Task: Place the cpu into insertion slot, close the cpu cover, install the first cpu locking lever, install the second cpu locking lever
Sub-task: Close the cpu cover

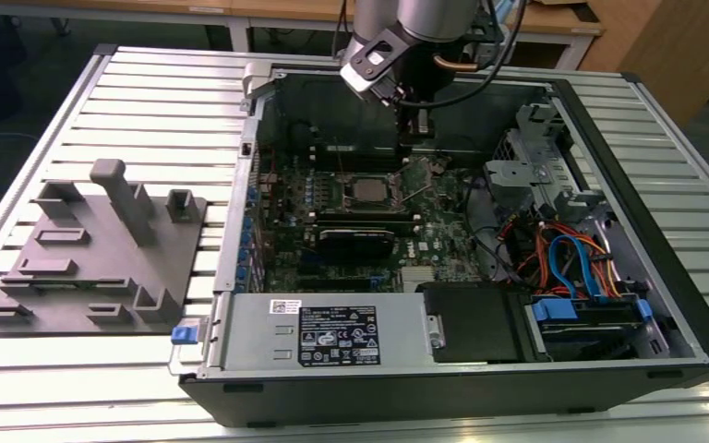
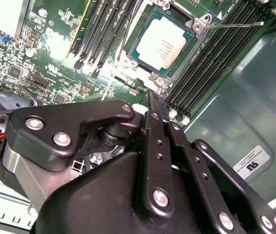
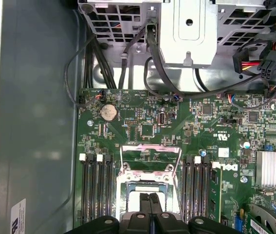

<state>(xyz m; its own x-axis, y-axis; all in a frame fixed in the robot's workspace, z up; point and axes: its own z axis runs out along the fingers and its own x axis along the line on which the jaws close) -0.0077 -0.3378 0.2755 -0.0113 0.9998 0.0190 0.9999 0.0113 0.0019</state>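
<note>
**End effector shut on nothing, hanging by the seated cpu**

My end effector (image 3: 150, 201) has its two fingers pressed together with nothing between them. I judge that this suits nudging or hooking a thin part, since nothing here needs carrying.

The cpu (image 2: 162, 43) lies flat in the insertion slot (image 2: 134, 52), silvery top up and square to the socket's border, so I take the placing as done. In the second wrist view my fingertips hang close to one corner of the socket, apart from it. Whether the cpu cover is folded down over the chip I cannot settle.

One thin locking lever (image 2: 235, 25) juts out free from a corner of the socket. It looks unlatched to me, and that would explain why I am poised so near.

In the exterior view the socket sits at about seven o'clock from my end effector, inside the open computer case (image 1: 663, 240). The case lies on its side so the board faces up to me.

Counted:
- one chip, one socket, and one lever rod that I can make out plainly
- long black memory slots (image 3: 96, 187) flanking the socket, four on each side as best I can count
- one coin cell (image 3: 109, 112) on the board
- one finned heat sink (image 3: 274, 169)
- one grey labelled power supply box (image 1: 318, 337), at six o'clock from the socket
- one grey parts fixture (image 1: 96, 258) on the slatted tabletop (image 1: 145, 83), at nine o'clock from the case
</note>
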